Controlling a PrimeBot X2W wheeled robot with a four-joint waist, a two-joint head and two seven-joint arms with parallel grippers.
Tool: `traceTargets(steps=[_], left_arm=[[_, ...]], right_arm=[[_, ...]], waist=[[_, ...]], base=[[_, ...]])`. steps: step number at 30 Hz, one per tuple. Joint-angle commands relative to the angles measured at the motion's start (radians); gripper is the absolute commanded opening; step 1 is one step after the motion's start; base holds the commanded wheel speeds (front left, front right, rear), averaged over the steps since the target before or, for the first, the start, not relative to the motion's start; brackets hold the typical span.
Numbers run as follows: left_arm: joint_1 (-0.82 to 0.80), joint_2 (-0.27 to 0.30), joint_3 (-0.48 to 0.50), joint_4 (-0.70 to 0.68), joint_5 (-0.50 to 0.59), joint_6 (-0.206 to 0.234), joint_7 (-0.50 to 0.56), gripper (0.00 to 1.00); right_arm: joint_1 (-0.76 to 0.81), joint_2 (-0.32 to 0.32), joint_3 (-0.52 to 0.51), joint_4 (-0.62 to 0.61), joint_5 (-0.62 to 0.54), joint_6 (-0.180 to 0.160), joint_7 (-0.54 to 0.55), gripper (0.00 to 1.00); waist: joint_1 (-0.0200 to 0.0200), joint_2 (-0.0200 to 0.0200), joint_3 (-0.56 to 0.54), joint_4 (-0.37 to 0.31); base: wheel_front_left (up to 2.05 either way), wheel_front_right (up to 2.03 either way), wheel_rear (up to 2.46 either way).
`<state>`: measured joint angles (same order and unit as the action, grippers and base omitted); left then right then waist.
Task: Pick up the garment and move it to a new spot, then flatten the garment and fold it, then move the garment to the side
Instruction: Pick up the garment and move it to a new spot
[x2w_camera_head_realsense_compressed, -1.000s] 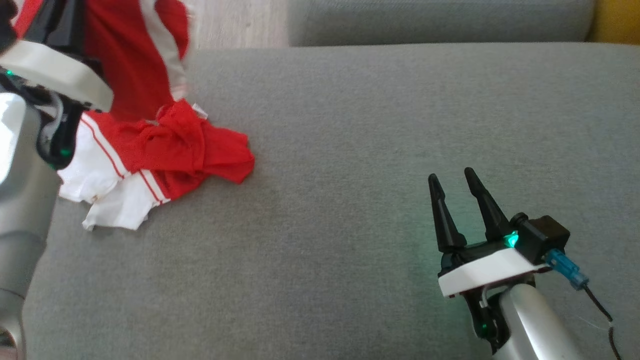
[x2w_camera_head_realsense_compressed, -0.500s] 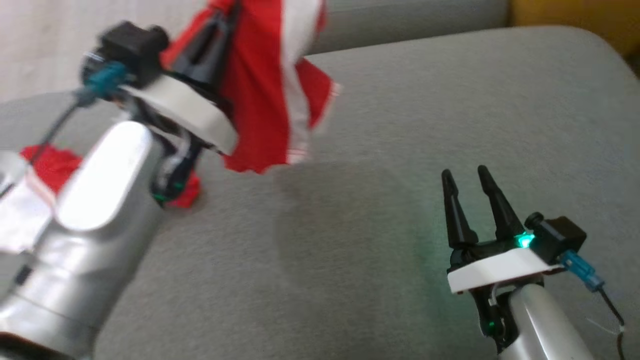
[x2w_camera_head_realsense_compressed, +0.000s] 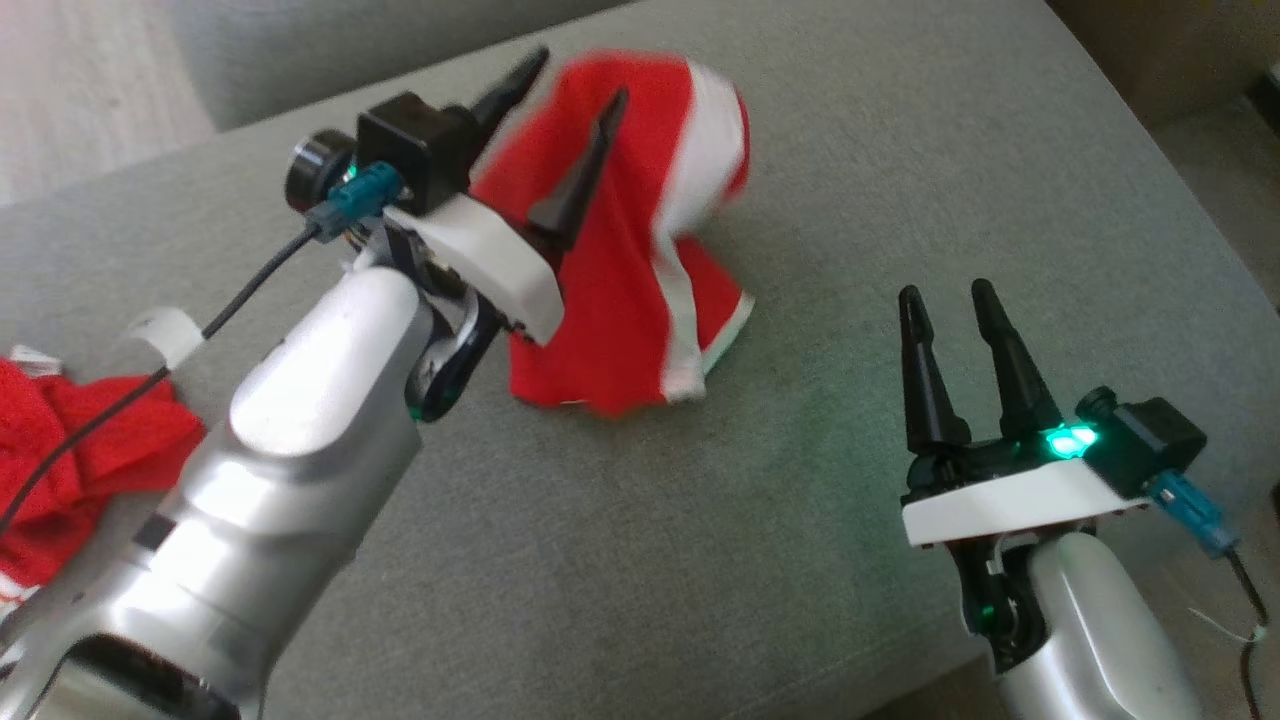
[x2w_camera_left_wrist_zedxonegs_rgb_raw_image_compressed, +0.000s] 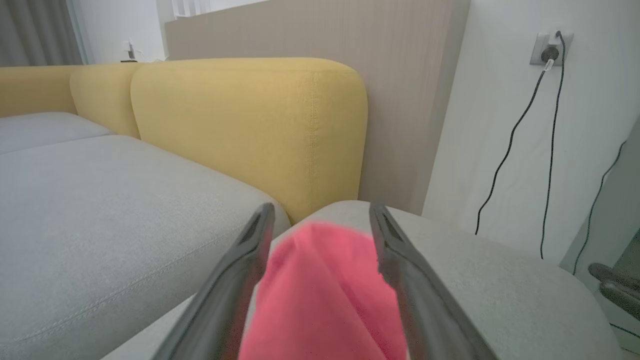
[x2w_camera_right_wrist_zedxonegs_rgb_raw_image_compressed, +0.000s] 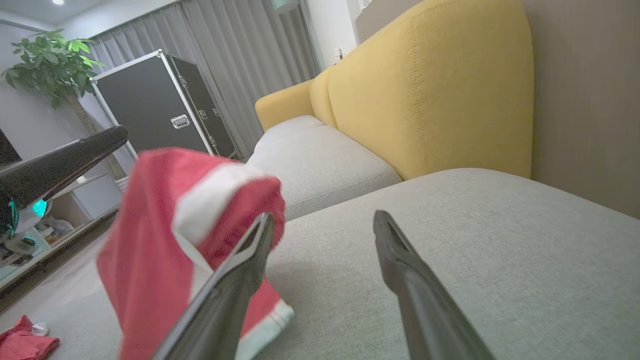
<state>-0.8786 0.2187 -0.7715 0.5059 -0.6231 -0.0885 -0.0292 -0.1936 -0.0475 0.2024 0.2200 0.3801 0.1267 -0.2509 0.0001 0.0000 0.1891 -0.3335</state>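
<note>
Item, left end of the grey fabric seat cushion (x2w_camera_head_realsense_compressed: 860, 160): crumpled red cloth heap (x2w_camera_head_realsense_compressed: 90, 450), lying low on the cushion. Item, above the cushion's middle: left gripper (x2w_camera_head_realsense_compressed: 575, 80) on a silver forearm (x2w_camera_head_realsense_compressed: 300, 420), its two long dark prongs spread wide apart; in the left wrist view its fingers (x2w_camera_left_wrist_zedxonegs_rgb_raw_image_compressed: 232, 285) stand parted with red fabric between them, contact not discernible. Item, cushion's middle: red garment with white stripes (x2w_camera_head_realsense_compressed: 620, 290), blurred, standing in a draped peak, lower hem touching the cushion. Item, cushion's right near corner: right gripper (x2w_camera_head_realsense_compressed: 945, 290), prongs parted with nothing between them, green light (x2w_camera_head_realsense_compressed: 1068, 440) lit at its base, apart from the garment's hem
</note>
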Motion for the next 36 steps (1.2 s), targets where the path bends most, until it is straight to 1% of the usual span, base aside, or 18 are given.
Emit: traceTargets(steps=[1, 3, 6, 10, 13, 18, 22, 25, 26, 28, 30, 31, 36], left_arm=[[-0.073, 0.018, 0.041, -0.014, 0.008, 0.001, -0.027, 1.0], [-0.083, 0.015, 0.047, 0.018, 0.015, 0.002, -0.066, 1.0], [-0.081, 0.03, 0.055, 0.061, 0.026, 0.004, -0.124, 1.0], [-0.04, 0.055, 0.08, 0.101, 0.021, 0.011, -0.189, 1.0], [0.012, 0.086, 0.092, 0.107, 0.038, 0.028, -0.217, 1.0], [0.15, 0.109, 0.128, 0.068, 0.054, 0.058, -0.231, 1.0], [0.297, 0.105, 0.182, -0.025, 0.079, 0.089, -0.232, 1.0], [0.42, 0.092, 0.223, -0.098, 0.108, 0.116, -0.232, 1.0], [0.499, 0.075, 0.26, -0.147, 0.123, 0.135, -0.232, 1.0], [0.569, 0.056, 0.3, -0.194, 0.139, 0.15, -0.232, 1.0], [0.623, 0.038, 0.339, -0.234, 0.159, 0.152, -0.232, 1.0], [0.623, 0.038, 0.339, -0.234, 0.159, 0.152, -0.232, 1.0], [0.691, 0.015, 0.397, -0.268, 0.222, 0.128, -0.232, 1.0]], right_arm=[[-0.025, -0.003, 0.017, -0.04, 0.005, 0.004, -0.011, 1.0], [-0.02, -0.003, 0.005, -0.042, 0.0, 0.004, -0.011, 1.0], [-0.014, -0.003, -0.008, -0.04, -0.014, 0.004, -0.011, 1.0], [-0.001, -0.003, -0.027, -0.035, -0.047, 0.004, -0.011, 1.0], [0.01, -0.003, -0.051, -0.029, -0.074, 0.004, -0.011, 1.0], [0.039, -0.003, -0.088, -0.016, -0.122, 0.004, -0.011, 1.0], [0.067, -0.003, -0.097, -0.003, -0.152, 0.004, -0.011, 1.0], [0.083, -0.003, -0.09, 0.008, -0.16, 0.004, -0.011, 1.0], [0.095, -0.003, -0.084, 0.013, -0.161, 0.004, -0.011, 1.0], [0.104, -0.003, -0.077, 0.016, -0.162, 0.004, -0.011, 1.0], [0.11, -0.003, -0.072, 0.018, -0.162, 0.004, -0.011, 1.0], [0.11, -0.003, -0.072, 0.018, -0.162, 0.004, -0.011, 1.0], [0.114, -0.003, -0.06, 0.022, -0.163, 0.004, -0.011, 1.0]], waist=[[-0.0001, 0.0, 0.02, -0.017], [-0.0001, 0.0, 0.016, -0.002], [-0.0001, 0.0, 0.0, 0.041], [-0.0001, 0.0, -0.038, 0.125], [-0.0001, 0.0, -0.069, 0.194], [-0.0001, 0.0, -0.127, 0.31], [-0.0001, 0.0, -0.165, 0.371], [-0.0001, 0.0, -0.187, 0.394], [-0.0001, 0.0, -0.197, 0.399], [-0.0001, 0.0, -0.201, 0.401], [-0.0001, 0.0, -0.204, 0.4], [-0.0001, 0.0, -0.204, 0.4], [-0.0001, 0.0, -0.207, 0.398]], base=[[0.0, 0.0, 0.0], [0.0, 0.0, 0.0], [0.0, 0.0, 0.0], [0.0, 0.0, 0.0], [0.0, 0.0, 0.0], [0.0, 0.0, 0.0], [0.0, 0.0, 0.0], [0.0, 0.0, 0.0], [0.0, 0.0, 0.0], [0.0, 0.0, 0.0], [0.0, 0.0, 0.0], [0.0, 0.0, 0.0], [0.0, 0.0, 0.0]])
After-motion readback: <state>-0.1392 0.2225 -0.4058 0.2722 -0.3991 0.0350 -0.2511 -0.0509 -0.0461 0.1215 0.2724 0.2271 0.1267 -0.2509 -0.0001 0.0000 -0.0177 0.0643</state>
